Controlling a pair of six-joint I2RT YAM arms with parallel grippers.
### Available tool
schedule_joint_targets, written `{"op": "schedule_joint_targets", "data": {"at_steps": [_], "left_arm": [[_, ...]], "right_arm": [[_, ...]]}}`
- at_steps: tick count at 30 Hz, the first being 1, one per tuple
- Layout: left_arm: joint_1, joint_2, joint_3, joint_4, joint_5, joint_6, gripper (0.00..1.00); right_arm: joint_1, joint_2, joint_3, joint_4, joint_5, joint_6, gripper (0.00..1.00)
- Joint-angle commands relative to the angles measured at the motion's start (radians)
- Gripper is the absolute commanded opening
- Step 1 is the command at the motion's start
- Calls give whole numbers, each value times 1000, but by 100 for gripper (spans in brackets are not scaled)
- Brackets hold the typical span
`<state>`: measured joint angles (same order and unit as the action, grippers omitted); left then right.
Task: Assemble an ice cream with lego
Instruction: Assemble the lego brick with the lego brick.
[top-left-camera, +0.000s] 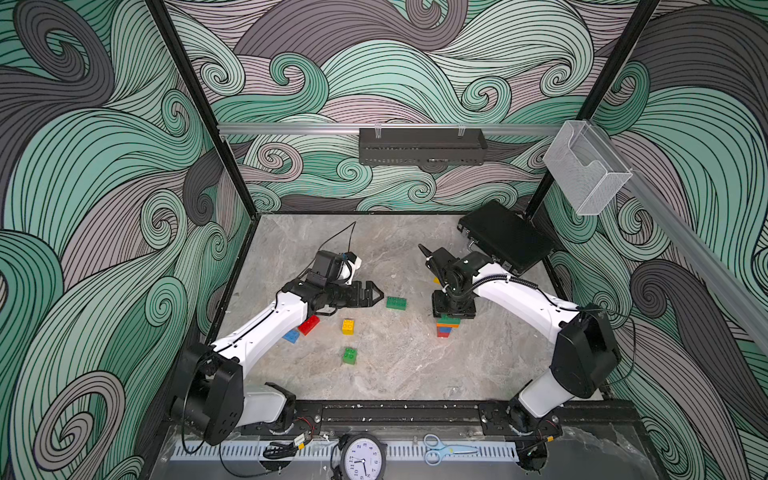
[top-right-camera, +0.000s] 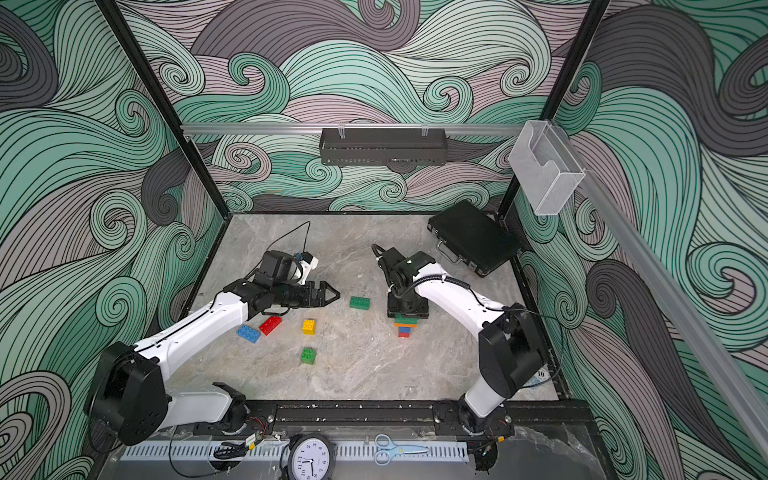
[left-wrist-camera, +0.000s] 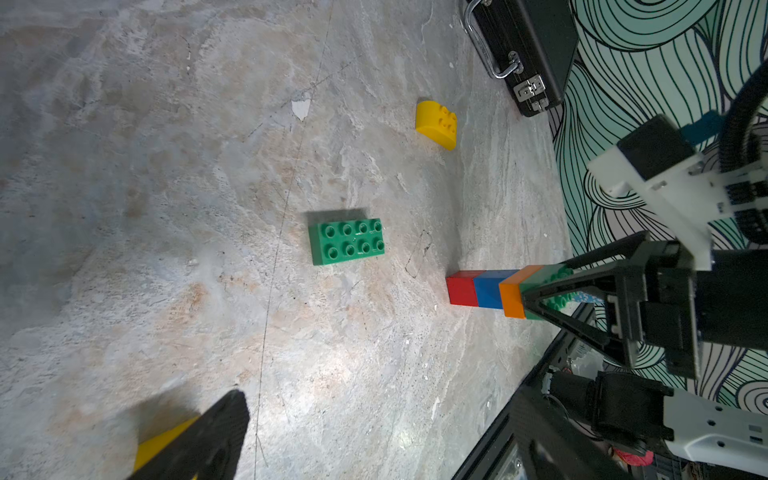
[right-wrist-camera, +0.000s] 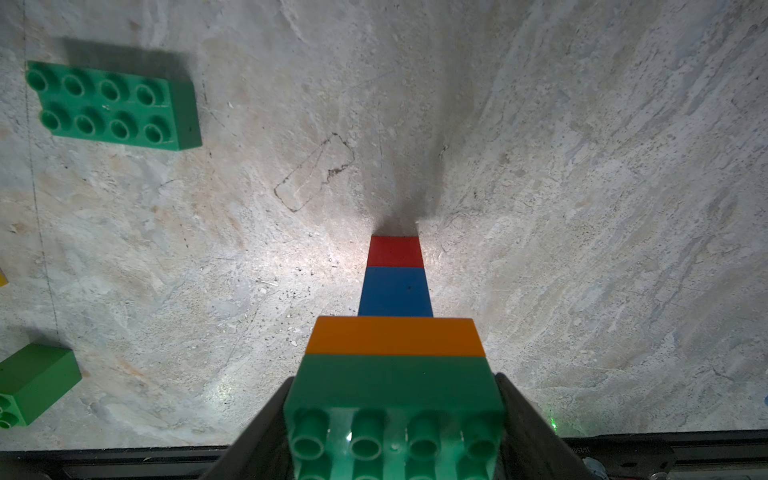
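Stack (top-left-camera: 448, 326): four bricks. Loose, six: green oblong (top-left-camera: 396, 303), green square (top-left-camera: 349, 356), yellow square (top-left-camera: 348, 326), yellow round-topped (left-wrist-camera: 436, 124), red brick (top-right-camera: 270, 325), blue brick (top-right-camera: 248, 333).

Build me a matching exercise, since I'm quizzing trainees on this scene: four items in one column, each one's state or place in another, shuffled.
Column A
1. loose oblong green brick
2. top green brick
3. stacked red brick
4. left tool

Column B
a. open, holding nothing
b. bottom layer, under a blue brick
c. clamped by the right tool
d. alone on the table, studs up

Pairs: 1-d, 2-c, 3-b, 4-a
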<state>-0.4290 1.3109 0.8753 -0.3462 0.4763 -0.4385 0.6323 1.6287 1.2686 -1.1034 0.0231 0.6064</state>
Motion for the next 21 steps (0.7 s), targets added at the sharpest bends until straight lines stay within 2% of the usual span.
{"op": "schedule_joint_targets", "data": {"at_steps": [1,11,21], "left_arm": [[-10,-21,13,-17,-11,4,99],[-10,-31,12,-19,-15,3,99],[-10,-35,13,-21,-18,4,99]], "right_arm": [[10,119,-120,15,-15,3,59],[2,143,-175,62,-90,0,57],[-6,124,-125,14,-52,-29,58]]}}
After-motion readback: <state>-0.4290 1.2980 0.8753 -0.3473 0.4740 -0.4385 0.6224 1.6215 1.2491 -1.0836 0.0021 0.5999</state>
